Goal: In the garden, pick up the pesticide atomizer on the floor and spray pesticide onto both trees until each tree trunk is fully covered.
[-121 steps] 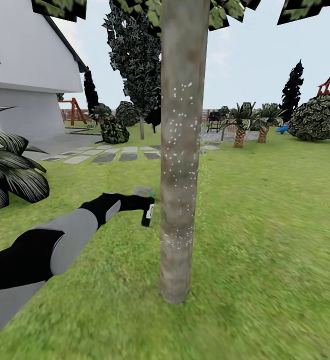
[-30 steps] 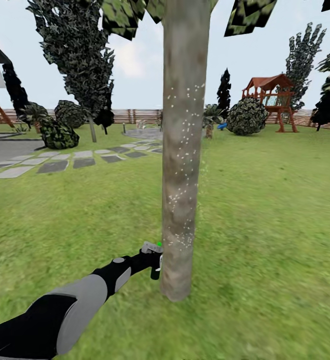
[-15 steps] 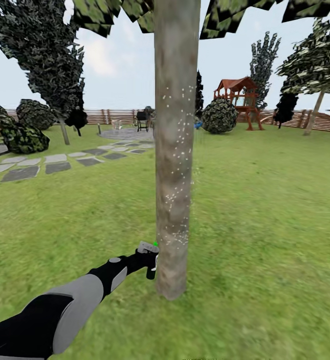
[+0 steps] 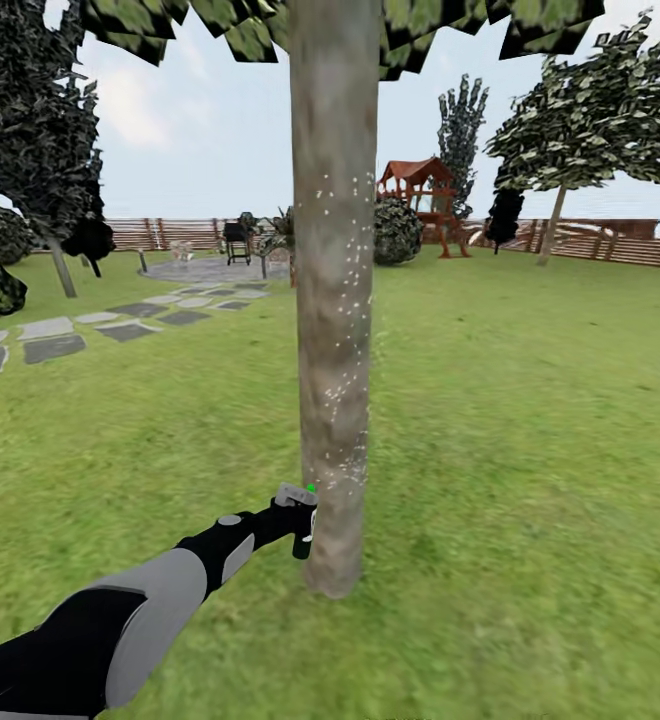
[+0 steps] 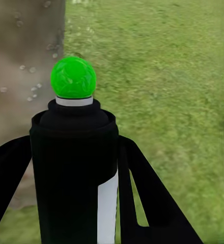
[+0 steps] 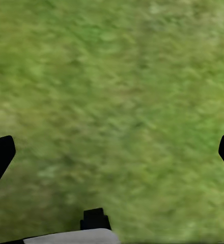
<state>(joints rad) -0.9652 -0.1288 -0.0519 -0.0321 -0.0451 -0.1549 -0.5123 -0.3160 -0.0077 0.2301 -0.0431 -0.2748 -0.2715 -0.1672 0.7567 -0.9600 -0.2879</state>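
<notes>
Right now my left gripper (image 4: 295,523) has its jaws clamped on the pesticide atomizer (image 4: 301,520), holding it upright, long axis vertical, low down and just beside the near tree trunk (image 4: 332,300) on its left flank. From the left wrist view the bottle (image 5: 74,173) is a matte black cylinder with a white label strip and a glossy green knob on top; the trunk's mottled grey-brown bark (image 5: 25,76), flecked with white droplets, rises just past it. Droplets speckle the trunk mostly on the middle stretch and its right side, so I judge coverage partial. The nozzle points at the trunk, so the next move turns on sweeping along that vertical column. Further right, the second tree (image 4: 570,130) stands well apart near the slatted fence (image 4: 610,242), across rough green lawn (image 4: 530,450). My right gripper (image 6: 112,152) hangs with jaws spread wide, empty, over grass.
</notes>
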